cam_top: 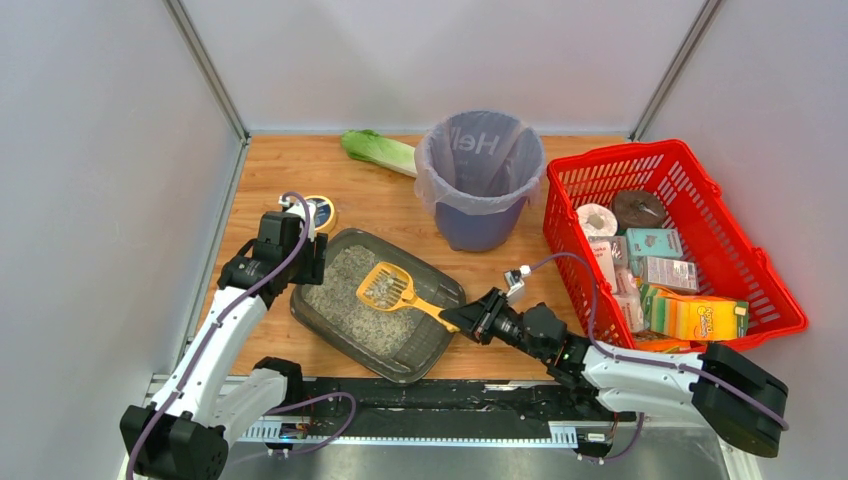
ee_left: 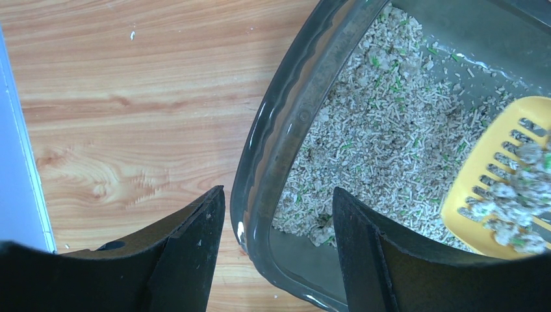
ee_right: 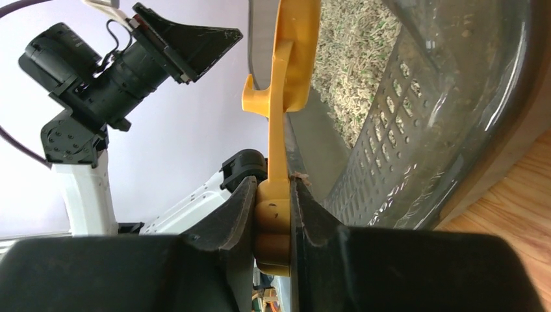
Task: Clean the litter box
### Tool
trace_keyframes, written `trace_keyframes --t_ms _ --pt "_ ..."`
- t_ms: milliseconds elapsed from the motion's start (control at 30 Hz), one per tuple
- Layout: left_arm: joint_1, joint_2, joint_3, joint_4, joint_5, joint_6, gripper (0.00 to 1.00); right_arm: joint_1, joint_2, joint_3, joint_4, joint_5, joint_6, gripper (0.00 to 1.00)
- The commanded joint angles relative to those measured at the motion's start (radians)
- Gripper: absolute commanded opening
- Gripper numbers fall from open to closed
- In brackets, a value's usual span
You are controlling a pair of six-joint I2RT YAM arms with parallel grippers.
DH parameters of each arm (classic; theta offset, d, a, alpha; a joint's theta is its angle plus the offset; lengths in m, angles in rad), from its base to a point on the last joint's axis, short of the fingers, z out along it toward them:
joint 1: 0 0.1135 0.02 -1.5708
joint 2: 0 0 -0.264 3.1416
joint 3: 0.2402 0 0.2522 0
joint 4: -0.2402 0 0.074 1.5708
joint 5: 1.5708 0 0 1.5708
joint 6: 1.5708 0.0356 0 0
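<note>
The litter box (cam_top: 432,345) is a dark grey tray of pale granular litter (ee_left: 383,130), sitting at the table's near left. A yellow slotted scoop (cam_top: 385,287) hovers over the litter with clumps in its head (ee_left: 494,175). My right gripper (cam_top: 462,318) is shut on the scoop's handle (ee_right: 276,130), the jaws pinching its end (ee_right: 273,188). My left gripper (cam_top: 305,262) is open and hovers above the box's far-left rim (ee_left: 286,130); one finger is outside over the wood, the other over the litter (ee_left: 278,192), with gaps to the rim on both sides.
A purple bag-lined bin (cam_top: 480,180) stands behind the box. A red mesh basket (cam_top: 612,155) full of packaged goods sits at the right. A green leafy vegetable (cam_top: 378,150) lies at the back, and a small round object (cam_top: 320,212) is beside my left wrist. Grey walls enclose the table.
</note>
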Motion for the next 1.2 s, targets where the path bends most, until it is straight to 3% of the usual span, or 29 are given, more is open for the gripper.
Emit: trace_keyframes --t_ms 0,67,233,700,1167 --pt "-0.004 -0.021 0.004 0.029 0.004 -0.001 0.70 -0.011 -0.046 -0.005 0.082 0.062 0.005 0.00" --pt "-0.004 -0.021 0.005 0.034 0.006 0.002 0.70 -0.008 -0.027 0.085 -0.065 -0.013 -0.047 0.00" --pt "-0.004 -0.019 0.004 0.023 0.004 -0.001 0.70 -0.017 -0.055 -0.003 0.097 0.074 -0.008 0.00" --pt "-0.004 -0.038 0.004 0.031 0.006 0.000 0.70 -0.120 -0.216 0.169 -0.191 -0.073 -0.046 0.00" --pt "-0.004 -0.075 0.016 0.049 0.018 -0.012 0.70 -0.198 -0.121 0.416 -0.286 -0.205 -0.153 0.00"
